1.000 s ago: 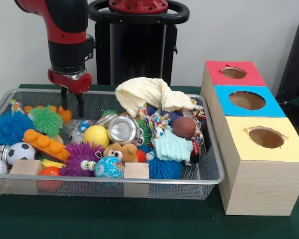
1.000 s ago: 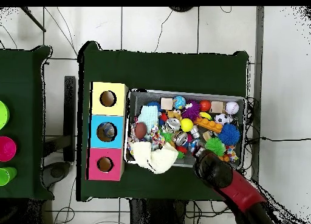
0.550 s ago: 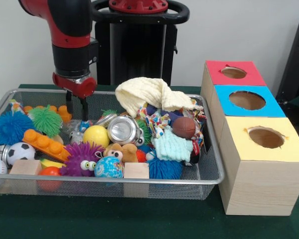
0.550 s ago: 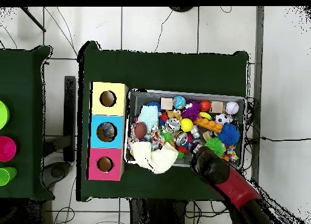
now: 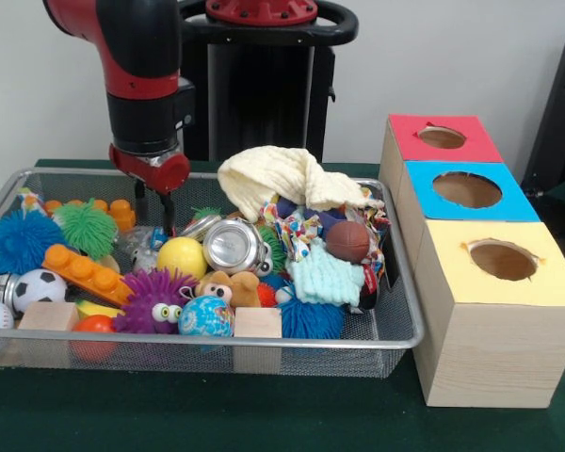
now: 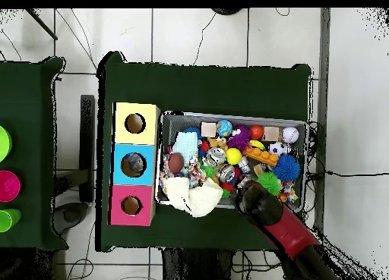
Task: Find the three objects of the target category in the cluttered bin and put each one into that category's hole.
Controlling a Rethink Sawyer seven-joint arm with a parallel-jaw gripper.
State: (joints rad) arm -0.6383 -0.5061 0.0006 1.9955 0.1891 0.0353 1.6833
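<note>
My gripper [image 5: 156, 213] hangs open and empty over the back of the wire bin [image 5: 400, 311], just behind the yellow ball [image 5: 182, 256] and left of the silver can [image 5: 232, 247]. The bin holds several toys: a brown football [image 5: 347, 240], a cream cloth [image 5: 282, 179], a green spiky ball [image 5: 86, 227], a blue spiky ball [image 5: 16, 241], an orange brick [image 5: 85, 273] and a soccer ball [image 5: 38, 287]. In the overhead view the arm [image 6: 262, 207] hides the gripper at the bin's lower edge.
Three boxes with round holes stand in a row beside the bin: red [image 5: 442, 137], blue [image 5: 467, 189], yellow [image 5: 502, 259]. The overhead view shows them as yellow [image 6: 135, 124], blue [image 6: 133, 165] and red [image 6: 131, 206]. Wooden blocks [image 5: 257, 323] lie at the bin's front.
The arm has moved to the right in the front view along the back of the bin, from over the orange brick pieces toward the silver can. The toys have not moved.
</note>
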